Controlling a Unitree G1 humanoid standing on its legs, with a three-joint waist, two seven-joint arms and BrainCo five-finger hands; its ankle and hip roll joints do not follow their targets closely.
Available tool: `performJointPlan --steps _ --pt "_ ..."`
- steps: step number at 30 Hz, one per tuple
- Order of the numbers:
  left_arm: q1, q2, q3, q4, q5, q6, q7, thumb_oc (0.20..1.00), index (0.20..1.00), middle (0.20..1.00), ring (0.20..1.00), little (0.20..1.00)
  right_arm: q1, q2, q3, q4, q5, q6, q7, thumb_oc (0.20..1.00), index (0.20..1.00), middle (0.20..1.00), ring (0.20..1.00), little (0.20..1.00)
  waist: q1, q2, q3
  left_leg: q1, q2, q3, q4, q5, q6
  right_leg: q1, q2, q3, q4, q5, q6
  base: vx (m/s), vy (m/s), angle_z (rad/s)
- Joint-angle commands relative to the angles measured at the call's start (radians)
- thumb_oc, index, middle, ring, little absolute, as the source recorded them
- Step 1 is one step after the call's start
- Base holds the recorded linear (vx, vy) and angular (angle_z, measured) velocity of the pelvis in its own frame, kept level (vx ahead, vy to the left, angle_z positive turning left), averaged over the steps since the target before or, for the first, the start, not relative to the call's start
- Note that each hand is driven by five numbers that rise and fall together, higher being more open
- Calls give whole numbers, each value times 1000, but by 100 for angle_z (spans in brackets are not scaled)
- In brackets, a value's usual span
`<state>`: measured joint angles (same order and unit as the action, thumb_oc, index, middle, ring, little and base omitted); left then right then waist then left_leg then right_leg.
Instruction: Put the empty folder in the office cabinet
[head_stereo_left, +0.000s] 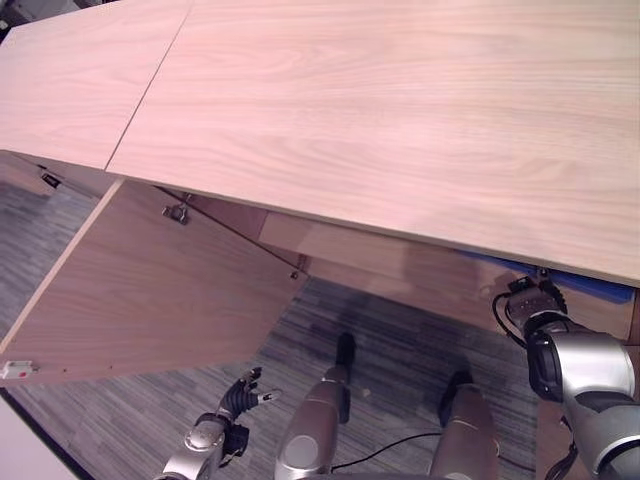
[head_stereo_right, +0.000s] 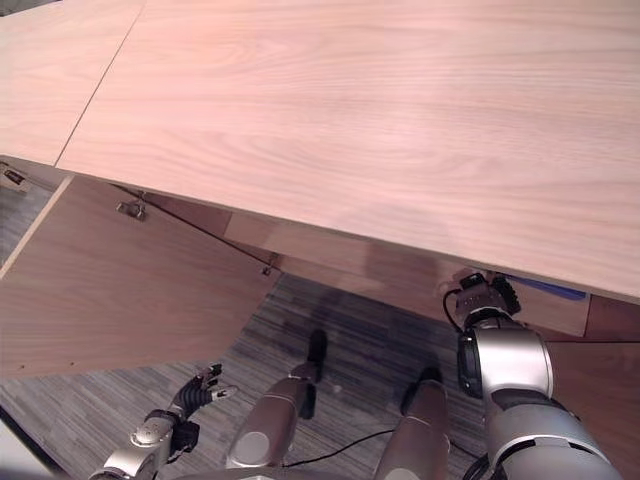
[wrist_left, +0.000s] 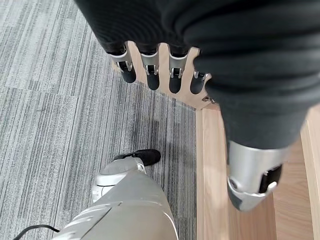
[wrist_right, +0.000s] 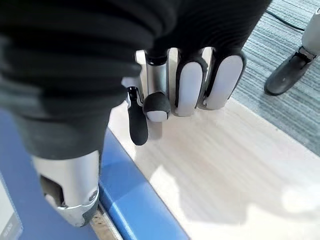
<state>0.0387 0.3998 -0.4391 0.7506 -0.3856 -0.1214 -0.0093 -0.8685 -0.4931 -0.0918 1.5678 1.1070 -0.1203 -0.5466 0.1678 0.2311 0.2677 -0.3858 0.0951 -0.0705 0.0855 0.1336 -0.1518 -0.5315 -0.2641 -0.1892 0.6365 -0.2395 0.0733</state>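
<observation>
The blue folder (wrist_right: 135, 200) lies on the pale wooden shelf (wrist_right: 225, 165) inside the office cabinet. Its edge peeks out under the cabinet top (head_stereo_left: 400, 110) at the right (head_stereo_left: 590, 285). My right arm reaches in under that top, and the hand shows at the top's front edge in the eye views. In the right wrist view my right hand (wrist_right: 187, 85) hovers over the shelf beside the folder. Its fingers are spread with nothing in them and its thumb (wrist_right: 70, 195) hangs over the folder's edge. My left hand (head_stereo_left: 240, 395) hangs low over the carpet with relaxed, straight fingers (wrist_left: 150, 70).
The cabinet's left door (head_stereo_left: 150, 290) stands swung wide open toward me, with a hinge (head_stereo_left: 177, 212) near its top. Grey striped carpet (head_stereo_left: 400, 340) covers the floor in front. The wide wood top overhangs the opening.
</observation>
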Motion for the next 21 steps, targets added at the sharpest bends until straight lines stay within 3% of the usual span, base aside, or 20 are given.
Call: performJointPlan --steps 1,13,21 --pt "-39 15 8 43 -18 -11 7 1000 1000 1000 1000 1000 39 32 -97 3 0 26 7 1000 1000 1000 1000 1000 21 -3 55 38 21 -26 33 -127 -16 135 2 -7 -184 30 75 10 4 10" --pt "-50 -2 28 90 -31 -11 8 1000 1000 1000 1000 1000 60 51 -87 -23 2 16 60 1000 1000 1000 1000 1000 19 -11 35 72 31 -18 -12 -114 -12 151 4 -8 -215 52 84 8 2 2" --pt "-33 28 44 73 -37 -23 -15 1000 1000 1000 1000 1000 -115 -125 26 -62 -92 55 142 1000 1000 1000 1000 1000 31 -4 24 83 30 -11 -33 -103 -15 145 -2 0 -222 59 87 10 6 -2"
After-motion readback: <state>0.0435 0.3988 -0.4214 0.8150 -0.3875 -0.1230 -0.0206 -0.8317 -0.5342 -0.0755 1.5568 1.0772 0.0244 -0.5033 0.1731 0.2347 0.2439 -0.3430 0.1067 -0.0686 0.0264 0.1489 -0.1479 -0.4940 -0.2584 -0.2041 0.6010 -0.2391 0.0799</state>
